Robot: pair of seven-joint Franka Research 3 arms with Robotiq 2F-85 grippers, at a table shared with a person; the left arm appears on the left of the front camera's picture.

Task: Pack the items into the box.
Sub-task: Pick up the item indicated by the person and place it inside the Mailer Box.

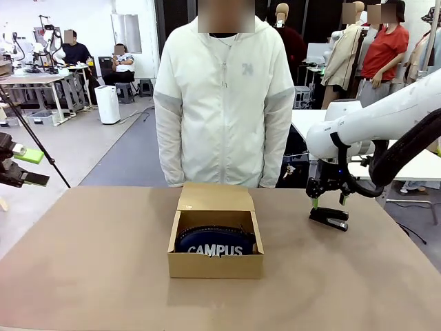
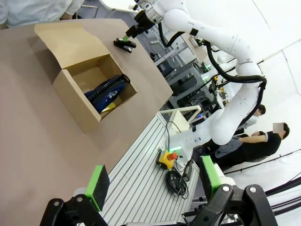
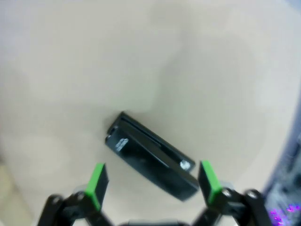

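Right wrist view: the right tool (image 3: 152, 179) hangs wide open and empty just above the small black stapler (image 3: 150, 157) lying on the tan table (image 3: 141, 56). Probably rigid, dense and smooth-sided, it suits a pinch across its mid-body.

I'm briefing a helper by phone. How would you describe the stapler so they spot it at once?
On the brown table, look to the robot's right of the open cardboard box. The stapler lies there alone, under the open right gripper. It is small, black and slim, unlike the navy CAMPUS pencil case inside the box.
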